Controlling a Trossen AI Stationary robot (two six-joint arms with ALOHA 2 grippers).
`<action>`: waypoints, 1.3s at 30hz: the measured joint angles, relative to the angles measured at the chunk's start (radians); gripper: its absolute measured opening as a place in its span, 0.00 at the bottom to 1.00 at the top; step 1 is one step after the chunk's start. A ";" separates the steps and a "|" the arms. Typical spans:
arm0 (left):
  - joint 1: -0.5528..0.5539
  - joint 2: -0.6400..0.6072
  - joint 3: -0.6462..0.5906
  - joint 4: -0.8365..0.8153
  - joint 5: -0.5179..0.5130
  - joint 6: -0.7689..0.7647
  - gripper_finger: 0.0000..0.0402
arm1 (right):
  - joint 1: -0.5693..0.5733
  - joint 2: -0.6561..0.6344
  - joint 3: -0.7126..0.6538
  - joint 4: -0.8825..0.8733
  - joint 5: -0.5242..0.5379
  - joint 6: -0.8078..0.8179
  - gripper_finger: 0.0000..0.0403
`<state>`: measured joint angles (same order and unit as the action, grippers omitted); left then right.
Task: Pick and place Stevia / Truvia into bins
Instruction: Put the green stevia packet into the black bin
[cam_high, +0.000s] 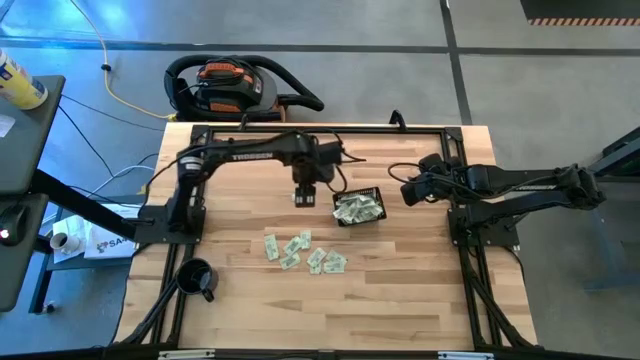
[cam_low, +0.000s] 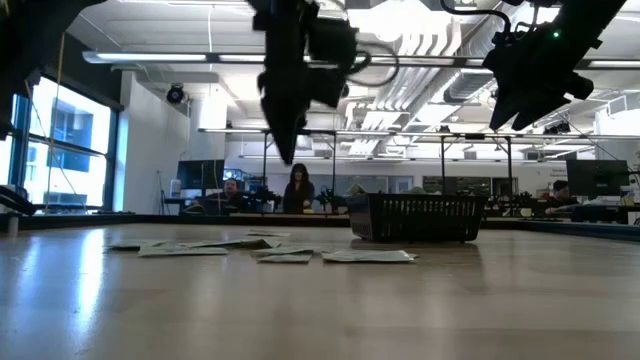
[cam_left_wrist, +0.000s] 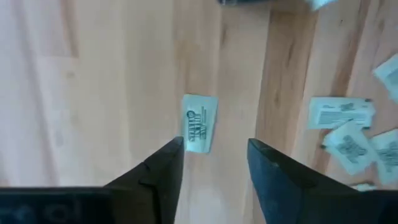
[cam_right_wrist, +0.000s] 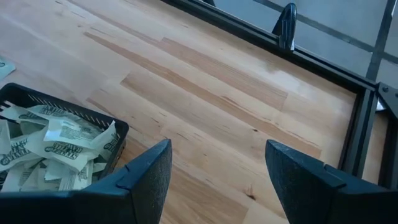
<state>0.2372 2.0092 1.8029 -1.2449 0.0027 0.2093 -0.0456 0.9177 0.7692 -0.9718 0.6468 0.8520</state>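
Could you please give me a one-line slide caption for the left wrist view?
Open left gripper above a lone Stevia sachet on the wooden table, more sachets scattered beside.

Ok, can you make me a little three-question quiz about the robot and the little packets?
1. True or false: the black basket already has sachets in it.
2. Where is the lone sachet seen in the left wrist view? A) in the basket B) on the bare wooden table C) pinched in the left tool
3. Fill in: the right tool is open and holds ____.

Key:
1. True.
2. B. It lies on the wood beyond the left tool's open fingers.
3. Nothing.
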 joint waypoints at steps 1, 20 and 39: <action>0.009 -0.014 -0.056 0.046 0.012 0.017 0.51 | 0.000 0.000 0.000 0.000 0.000 0.000 0.62; 0.073 -0.067 -0.546 0.574 0.014 0.179 0.56 | 0.000 0.000 0.000 -0.013 0.000 0.046 0.62; 0.031 -0.090 -0.229 0.566 0.126 0.103 0.07 | -0.001 0.000 0.000 -0.015 0.024 0.081 0.62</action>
<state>0.2685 1.9197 1.5742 -0.6784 0.1287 0.3122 -0.0463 0.9176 0.7692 -0.9867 0.6704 0.9332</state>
